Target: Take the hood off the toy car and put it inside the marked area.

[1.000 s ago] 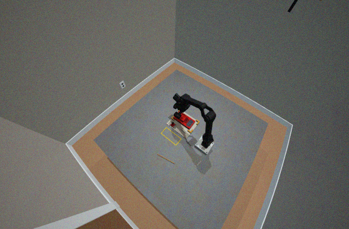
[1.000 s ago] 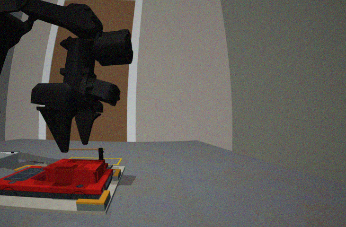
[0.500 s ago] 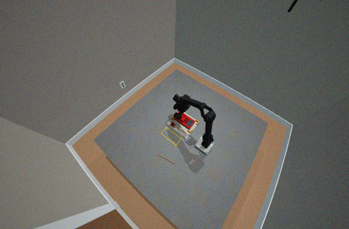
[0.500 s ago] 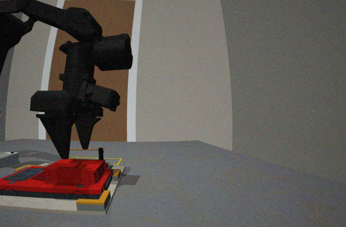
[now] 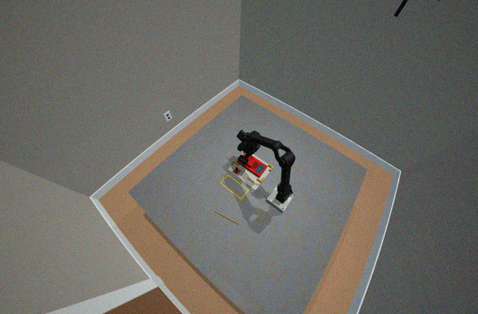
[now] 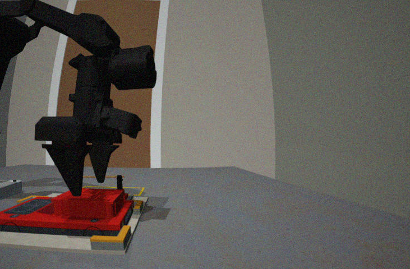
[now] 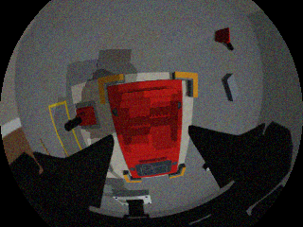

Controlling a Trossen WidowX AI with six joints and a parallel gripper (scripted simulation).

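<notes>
Red and boxy, the hood on the toy car looks rigid, light and smooth, best pinched across its side walls by the wide-open, empty gripper

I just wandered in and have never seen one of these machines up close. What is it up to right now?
A black robot arm is reaching down over a red toy car that sits on a pale base plate with orange corners. Its gripper is wide open and holds nothing; one of the fingers is right at the raised red block on the car. The yellow-outlined rectangle on the table has nothing in it yet.
</notes>
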